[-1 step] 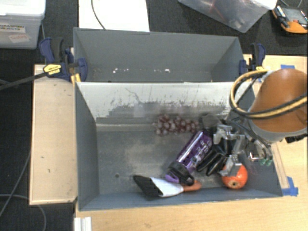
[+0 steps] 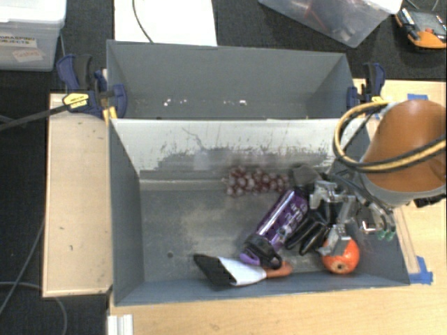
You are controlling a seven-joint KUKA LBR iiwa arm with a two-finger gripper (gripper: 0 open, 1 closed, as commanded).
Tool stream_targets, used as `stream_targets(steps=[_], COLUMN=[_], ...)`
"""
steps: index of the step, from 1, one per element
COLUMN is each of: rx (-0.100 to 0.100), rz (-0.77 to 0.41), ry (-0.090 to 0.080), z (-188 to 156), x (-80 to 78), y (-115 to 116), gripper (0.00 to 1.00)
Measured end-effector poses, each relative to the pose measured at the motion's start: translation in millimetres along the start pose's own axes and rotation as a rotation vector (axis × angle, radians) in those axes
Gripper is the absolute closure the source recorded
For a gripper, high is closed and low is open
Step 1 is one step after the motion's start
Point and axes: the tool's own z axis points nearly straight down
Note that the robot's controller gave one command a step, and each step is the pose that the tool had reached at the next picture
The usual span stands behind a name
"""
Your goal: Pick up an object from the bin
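Front edge: black-and-white flat brush with orange handle (image 2: 227,271), nearest me.
Likely target: purple plastic bottle (image 2: 279,222), long axis diagonal, just view-left of claw (image 2: 312,237).
Claw: down low, can't tell how wide.

I see a grey bin (image 2: 126,208), scuffed pale on its far wall — inside, a purple bottle (image 2: 283,218) with white print and black cap, dark-red grapes (image 2: 255,181), an orange-red fruit (image 2: 342,257), a black-and-white brush (image 2: 223,271) with orange handle.

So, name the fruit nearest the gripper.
The orange-red round fruit in the bin's lower right corner, right beside the gripper; the dark grape bunch lies farther off, by the back wall.
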Motion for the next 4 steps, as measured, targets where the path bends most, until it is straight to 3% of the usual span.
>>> stream_targets(steps=[1,2,3,4], rx=[0.001,0.001,0.001,0.001], rz=[-0.161,-0.163,-0.164,-0.162], ry=[-0.008,-0.004,-0.004,-0.009], z=[81.0,117.7,117.7,82.2], x=[-6.0,-9.8,-9.8,-13.5], y=[17.2,19.5,19.6,21.4], gripper=[0.0,1.0,1.0,1.0])
